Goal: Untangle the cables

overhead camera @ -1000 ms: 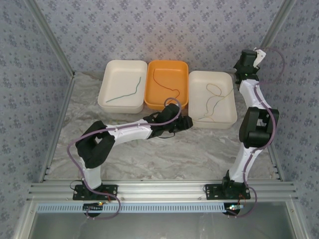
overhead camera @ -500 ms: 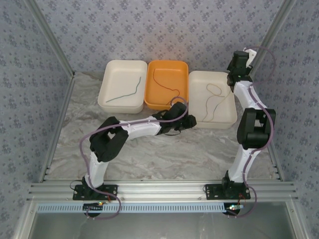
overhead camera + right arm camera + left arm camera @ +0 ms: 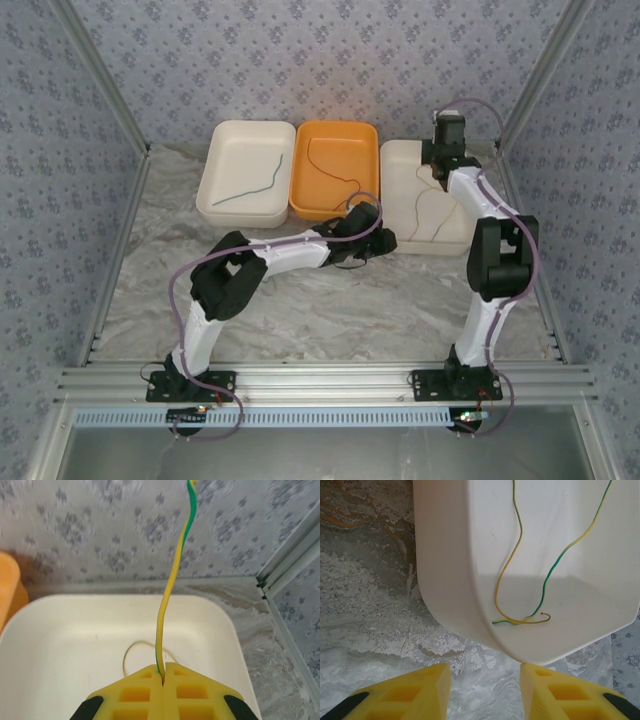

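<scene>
1. Yellow fingers of the left gripper (image 3: 485,680) stand apart and empty over the marble, just short of the near corner of the white tray (image 3: 445,595).
2. Inside that corner, thin yellow-green cables (image 3: 520,622) lie looped and crossing. A low pinch on one strand looks the surest way to anchor it.
3. Farther back, the right gripper (image 3: 163,672) is pressed together on a wire (image 3: 172,580) above the tray. A slow, straight pull should draw it free without dragging the rest.
</scene>
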You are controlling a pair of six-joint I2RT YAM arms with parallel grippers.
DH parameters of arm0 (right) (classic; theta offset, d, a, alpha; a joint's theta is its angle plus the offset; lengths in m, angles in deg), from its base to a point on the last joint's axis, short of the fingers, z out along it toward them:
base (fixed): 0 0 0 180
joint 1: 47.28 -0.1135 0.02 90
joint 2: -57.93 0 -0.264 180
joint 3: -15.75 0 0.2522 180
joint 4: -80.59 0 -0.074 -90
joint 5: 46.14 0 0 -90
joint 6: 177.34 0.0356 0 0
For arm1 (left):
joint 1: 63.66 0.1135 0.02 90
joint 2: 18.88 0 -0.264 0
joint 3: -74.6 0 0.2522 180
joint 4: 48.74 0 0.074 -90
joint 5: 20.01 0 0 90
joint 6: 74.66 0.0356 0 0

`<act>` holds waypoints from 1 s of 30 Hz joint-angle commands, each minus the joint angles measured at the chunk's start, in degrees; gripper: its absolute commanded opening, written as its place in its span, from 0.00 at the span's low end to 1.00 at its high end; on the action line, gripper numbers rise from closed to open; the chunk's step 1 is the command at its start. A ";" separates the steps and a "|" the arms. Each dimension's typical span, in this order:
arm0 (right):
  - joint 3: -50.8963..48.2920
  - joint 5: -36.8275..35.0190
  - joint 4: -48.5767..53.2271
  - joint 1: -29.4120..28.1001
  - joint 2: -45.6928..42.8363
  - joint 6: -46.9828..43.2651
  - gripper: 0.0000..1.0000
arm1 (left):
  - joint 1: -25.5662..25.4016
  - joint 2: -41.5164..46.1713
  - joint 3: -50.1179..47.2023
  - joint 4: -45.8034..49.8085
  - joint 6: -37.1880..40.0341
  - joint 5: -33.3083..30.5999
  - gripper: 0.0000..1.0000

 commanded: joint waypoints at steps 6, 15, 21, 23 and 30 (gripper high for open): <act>15.91 6.34 23.28 -0.01 15.14 -4.99 0.00 | 0.80 -1.29 1.79 -0.58 0.95 -0.80 0.41; 30.41 14.17 36.62 0.12 26.15 -2.81 0.00 | 1.02 -1.63 2.05 -0.54 0.86 -0.64 0.41; 37.08 17.74 42.12 0.68 31.55 -0.71 0.00 | 1.05 -2.21 2.40 -0.67 0.74 -0.51 0.41; 38.53 18.90 43.33 0.96 32.82 0.31 0.00 | 1.06 -2.45 2.38 -0.91 0.52 -0.48 0.41; 43.82 21.90 46.99 2.24 37.27 3.75 0.00 | 1.07 -2.00 2.23 -1.20 0.53 -0.37 0.40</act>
